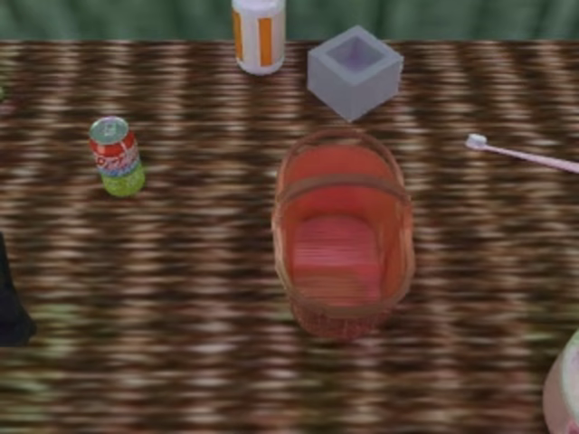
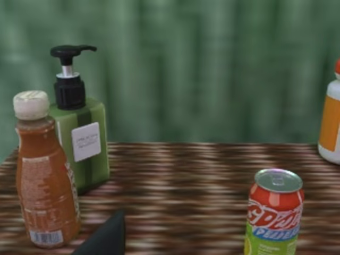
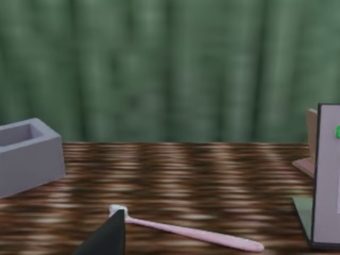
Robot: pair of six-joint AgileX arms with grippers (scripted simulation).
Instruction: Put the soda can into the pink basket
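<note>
Soda can (image 1: 117,155) stands upright, long axis vertical, on table's left side, well apart from pink basket (image 1: 342,231) at centre. Left arm (image 1: 13,303) at left edge is nearer, so prob. left picks. Finger state of both grippers: cannot tell.

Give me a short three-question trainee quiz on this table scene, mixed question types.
1. True or false: the soda can already lies inside the pink basket.
2. Multiple choice: on which side of the basket does the can stand in the top view? A left, B right, C behind it.
3. Fill in: the pink toothbrush lies to the basket's ____ in the top view.

Key: 1 false, the can stands upright on the table, apart from the basket. 2 A. 3 right.
</note>
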